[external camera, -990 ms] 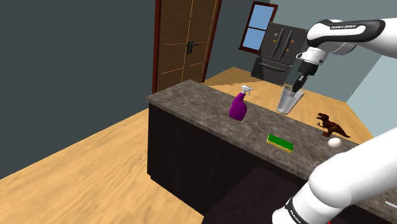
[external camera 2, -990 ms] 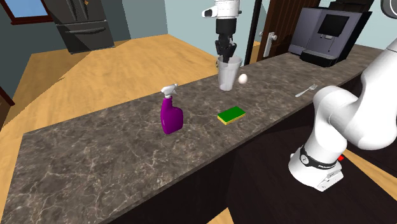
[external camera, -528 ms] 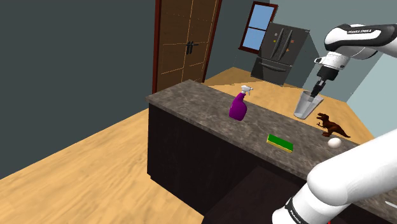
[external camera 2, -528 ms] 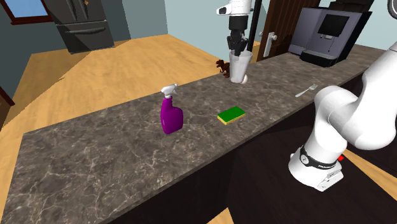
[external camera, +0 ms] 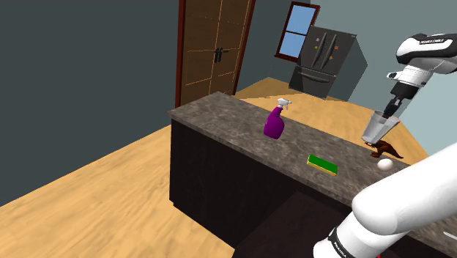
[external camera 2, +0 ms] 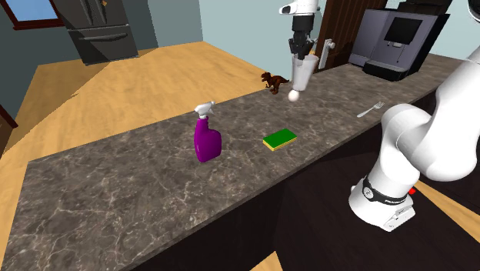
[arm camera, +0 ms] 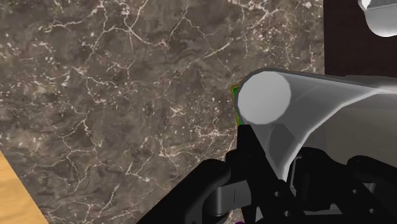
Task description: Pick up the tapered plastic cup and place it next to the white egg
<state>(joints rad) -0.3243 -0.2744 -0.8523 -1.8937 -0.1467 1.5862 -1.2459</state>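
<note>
Carrying the tapered cup (external camera: 378, 128) over to the egg (external camera: 384, 166)

Within the last second the claw (external camera: 390, 110) has swung the cup away from the middle of the desk (external camera: 220, 110) and along it. The cup now hangs clear of the surface straight below the claw. The white egg lies just under and slightly beyond the cup's base, and the brown toy dinosaur (external camera 2: 273, 80) stands close beside it. The claw pinches the cup's wall at the rim. I judge the transport nearly done, leaving only the lowering onto bare stone beside the egg.

The cup is translucent grey and smooth, wide at the mouth and narrowing to a flat round base (arm camera: 265, 97). The desk is dark, white-veined marble. The egg is plain, glossy and likely to roll if nudged.
</note>
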